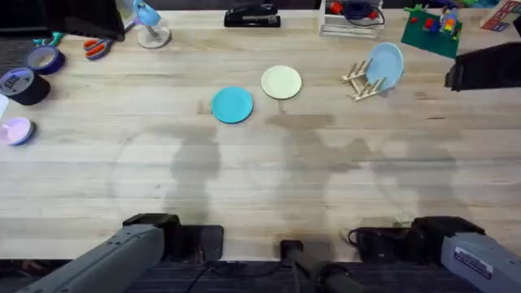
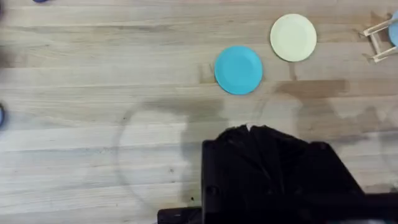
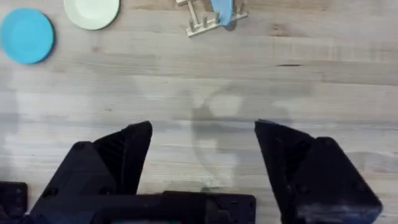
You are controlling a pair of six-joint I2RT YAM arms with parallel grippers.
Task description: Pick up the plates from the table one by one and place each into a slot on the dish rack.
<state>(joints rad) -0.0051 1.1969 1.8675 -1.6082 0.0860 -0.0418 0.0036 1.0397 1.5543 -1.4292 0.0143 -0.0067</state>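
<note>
While our right gripper (image 3: 202,168) holds its jaws wide over bare table (image 3: 249,87), the left gripper (image 2: 249,129) looks pressed shut. Ahead of both lie the teal-blue plate (image 2: 238,70) and, beyond it, the cream-yellow plate (image 2: 293,38), flat, stiff, probably light and slippery, so we judge the rim the best hold. Farthest, the overhead view reveals a light-blue plate (image 1: 385,63) slotted upright in the dish rack (image 1: 359,81).

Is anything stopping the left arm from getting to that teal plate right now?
Probably not. The teal plate lies flat on bare table, apart from the cream plate, with nothing between it and the left gripper, whose fingers look closed and would need opening first.
</note>
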